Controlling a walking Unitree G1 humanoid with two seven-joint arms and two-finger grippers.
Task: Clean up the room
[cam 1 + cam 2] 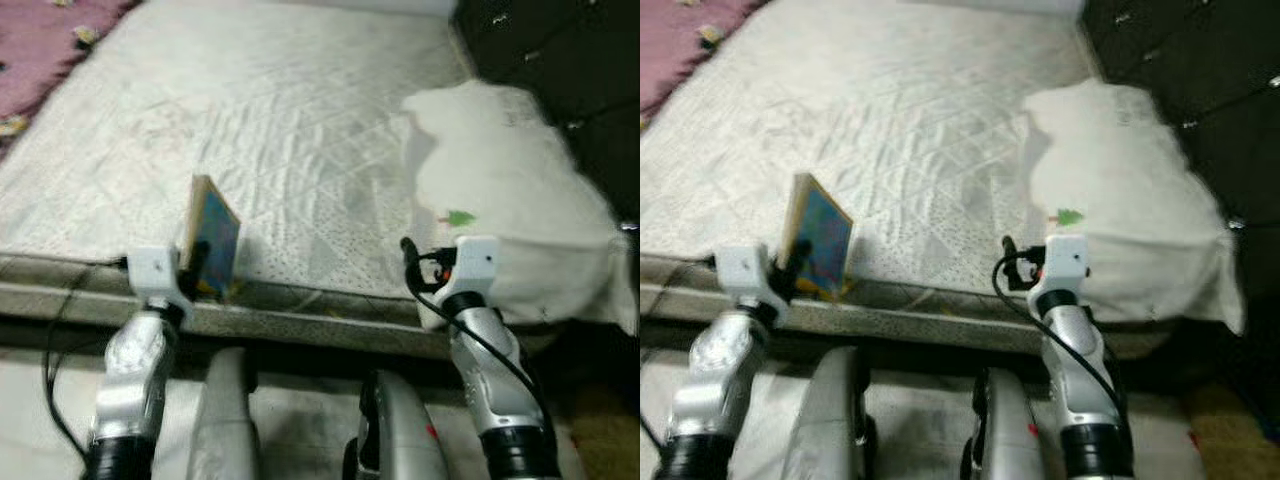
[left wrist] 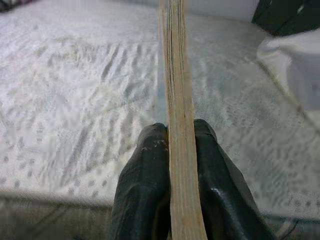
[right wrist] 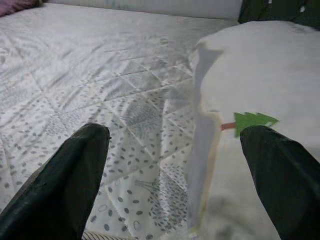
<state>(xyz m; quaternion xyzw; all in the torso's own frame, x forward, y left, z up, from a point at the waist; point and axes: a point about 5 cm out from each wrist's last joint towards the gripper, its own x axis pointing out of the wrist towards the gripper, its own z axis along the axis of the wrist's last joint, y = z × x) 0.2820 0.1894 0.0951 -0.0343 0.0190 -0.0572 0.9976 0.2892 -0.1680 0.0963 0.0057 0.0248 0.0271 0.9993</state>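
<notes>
At the lower left of the head view, the left gripper (image 1: 195, 268) is clamped on a thin picture book (image 1: 212, 238), holding it upright on edge over the near rim of the mattress (image 1: 280, 120); I judge the tidying is mid-step, the book lifted but not yet put away. Lower right, the right gripper (image 3: 172, 150) is spread wide and empty, just short of the white pillow (image 1: 500, 180) with its small green tree mark (image 3: 252, 121). Farther off, upper left, a pink blanket (image 1: 45, 40) lies rumpled; a dark headboard (image 1: 560, 50) fills the upper right.
</notes>
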